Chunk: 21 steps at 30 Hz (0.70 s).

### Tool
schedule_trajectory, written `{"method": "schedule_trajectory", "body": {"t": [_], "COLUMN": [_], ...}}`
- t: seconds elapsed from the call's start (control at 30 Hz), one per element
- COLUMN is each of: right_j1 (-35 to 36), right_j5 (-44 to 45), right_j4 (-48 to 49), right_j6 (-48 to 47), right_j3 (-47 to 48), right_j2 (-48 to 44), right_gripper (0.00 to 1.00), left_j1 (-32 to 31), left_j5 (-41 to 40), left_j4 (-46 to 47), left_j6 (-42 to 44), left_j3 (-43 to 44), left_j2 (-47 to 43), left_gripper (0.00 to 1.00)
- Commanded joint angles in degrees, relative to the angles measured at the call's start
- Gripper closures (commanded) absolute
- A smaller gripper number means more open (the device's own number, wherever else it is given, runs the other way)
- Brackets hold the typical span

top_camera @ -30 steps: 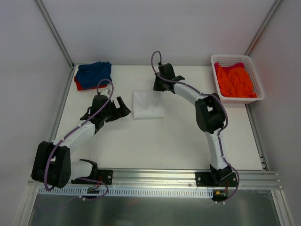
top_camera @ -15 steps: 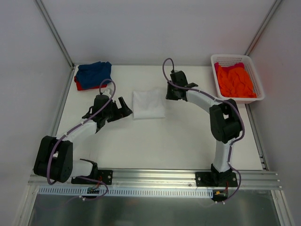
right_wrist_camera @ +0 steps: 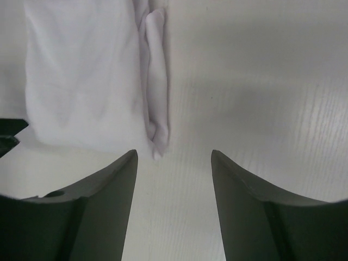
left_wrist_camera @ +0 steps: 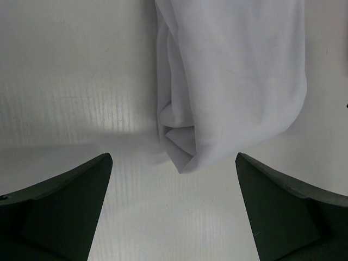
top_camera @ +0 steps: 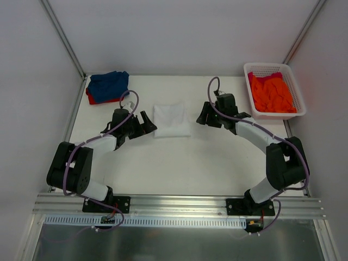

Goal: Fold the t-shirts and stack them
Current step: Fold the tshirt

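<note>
The white t-shirt [top_camera: 172, 120] lies folded into a rectangle at mid-table. The right gripper [top_camera: 204, 117] has just opened and drawn off to the right of it, its jaws parted and empty. The left gripper [top_camera: 147, 124] sits just beside the shirt's left edge, spread wide and holding nothing. The fold looks finished, though its right edge seems slightly bunched. Stacking it on the blue t-shirt [top_camera: 109, 82] at the back-left is probably next.

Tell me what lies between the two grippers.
The folded white t-shirt lies between the left gripper and the right gripper; the top view shows it.
</note>
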Motion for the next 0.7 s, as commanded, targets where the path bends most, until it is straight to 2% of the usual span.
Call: {"method": "schedule_trajectory", "body": {"t": [0.0,0.17,0.4,0.67], "right_j1": [0.26,0.26,0.18,0.26], "right_j5": [-6.65,-9.73,-10.27,-10.35], "right_j4": [4.73,7.10,7.63,7.63], "right_j6": [1.26,1.53,1.53,1.35], "right_j3": [-1.93,-4.92,-7.99,-9.06], "right_j2": [-5.86,-9.56,-15.01,-17.48], "right_gripper": [0.39,0.35,0.34,0.34], "left_j1": [0.99,3.18,4.94,4.95], "left_j5": [1.70,7.39,13.82,17.51], "left_j4": [6.99,17.08,29.57,35.56], "left_j6": [0.71,-1.22,-6.31,-10.27], "left_j3": [-0.72,-1.60,-0.90,1.56], "left_j2": [1.94,8.25,18.99,25.32], "left_gripper": [0.01,0.01,0.01,0.01]}}
